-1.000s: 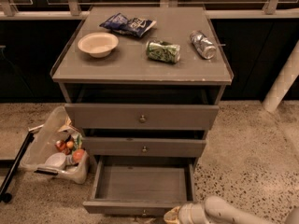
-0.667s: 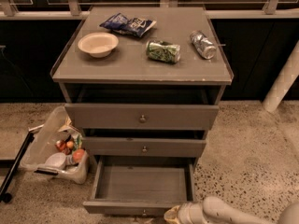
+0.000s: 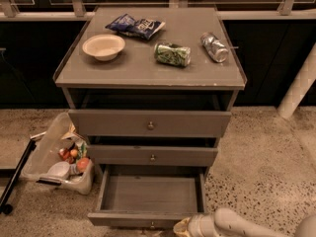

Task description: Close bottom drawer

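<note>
Bottom drawer (image 3: 150, 194) of the grey cabinet stands pulled well out in the camera view, its plain grey box open to the eye and bare inside. Its flat front runs along the lower edge of the frame, with a small round knob (image 3: 151, 225) at the middle of it. This drawer is the lowest of three. The middle drawer (image 3: 153, 155) above it sits slightly forward of the carcass, and the top drawer (image 3: 149, 123) juts out a little further, each with its own small knob.

The gripper (image 3: 186, 227) is at the very bottom of the frame, just beside the right end of the bottom drawer's front, at the corner. It is partly cut off by the frame edge, and it is partly open; I cannot tell whether it touches the drawer front. The pale arm (image 3: 237, 225) runs from it to the right, low over the speckled floor (image 3: 261, 152).

On the cabinet top (image 3: 148, 75) lie a pale bowl (image 3: 103, 47) at the left, a blue snack bag (image 3: 136, 26) behind it, a green can (image 3: 172, 54) on its side near the middle, and a silver can (image 3: 214, 47) on its side to the right. A clear plastic bin (image 3: 47, 152) holding fruit and wrappers stands on the floor left of the cabinet. A white post (image 3: 298, 85) leans at the right edge.
</note>
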Controlling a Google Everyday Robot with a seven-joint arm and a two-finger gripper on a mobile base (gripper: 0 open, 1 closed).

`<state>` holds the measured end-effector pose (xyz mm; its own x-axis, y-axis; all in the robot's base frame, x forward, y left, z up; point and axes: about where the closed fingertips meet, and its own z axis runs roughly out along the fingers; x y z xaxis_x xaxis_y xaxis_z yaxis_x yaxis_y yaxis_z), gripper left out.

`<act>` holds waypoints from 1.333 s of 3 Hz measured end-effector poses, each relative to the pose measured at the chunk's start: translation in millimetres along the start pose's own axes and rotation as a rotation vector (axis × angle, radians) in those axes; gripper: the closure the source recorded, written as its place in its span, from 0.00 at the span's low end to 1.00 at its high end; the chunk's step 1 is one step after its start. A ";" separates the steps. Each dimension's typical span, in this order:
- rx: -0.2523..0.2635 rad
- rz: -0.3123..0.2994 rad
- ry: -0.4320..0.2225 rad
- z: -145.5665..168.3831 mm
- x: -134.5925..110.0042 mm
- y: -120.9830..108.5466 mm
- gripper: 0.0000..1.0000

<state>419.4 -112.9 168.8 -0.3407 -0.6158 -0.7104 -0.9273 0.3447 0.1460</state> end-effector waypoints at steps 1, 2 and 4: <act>0.000 0.000 0.000 0.0 0.0 0.0 0.34; 0.000 -0.001 0.000 0.0 -0.2 -0.1 0.11; 0.012 -0.040 -0.030 1.8 -14.6 -8.1 0.19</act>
<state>432.1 -105.4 176.8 -0.2983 -0.6075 -0.7362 -0.9382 0.3286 0.1090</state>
